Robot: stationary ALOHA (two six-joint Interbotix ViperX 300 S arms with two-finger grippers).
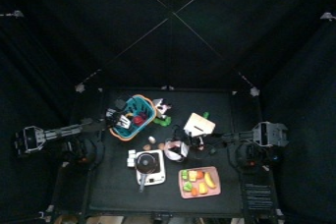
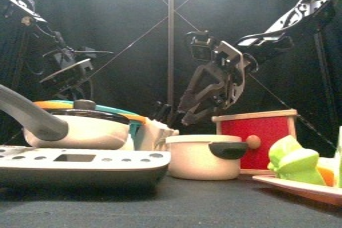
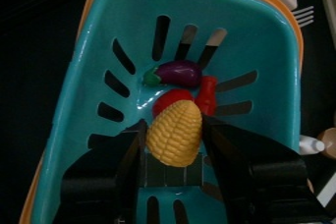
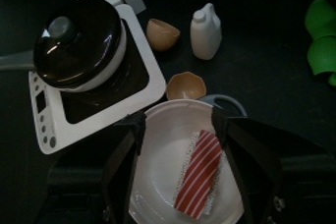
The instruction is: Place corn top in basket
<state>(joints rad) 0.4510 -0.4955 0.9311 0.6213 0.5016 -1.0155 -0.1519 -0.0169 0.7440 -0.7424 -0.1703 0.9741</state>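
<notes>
The turquoise basket [image 3: 92, 81] with an orange rim fills the left wrist view; it also shows in the top view [image 1: 137, 103] at the table's back left. My left gripper [image 3: 176, 154] is open around the yellow corn top [image 3: 175, 133] inside the basket, over a purple eggplant [image 3: 180, 71], a red piece [image 3: 179, 97] and a carrot [image 3: 207, 91]. In the top view the left gripper [image 1: 121, 122] is over the basket. My right gripper [image 4: 191, 149] is open, its jaws on either side of a white pot [image 4: 168, 135] that holds a striped bacon strip [image 4: 201, 172].
A white toy cooktop with a black pan [image 4: 79, 41] lies beside the pot. A white bottle [image 4: 203, 29] and two brown shell halves [image 4: 160, 33] lie nearby. A pinkish food tray [image 1: 199, 182] is at the front and a red box [image 2: 257, 132] behind the pot [image 2: 201, 157].
</notes>
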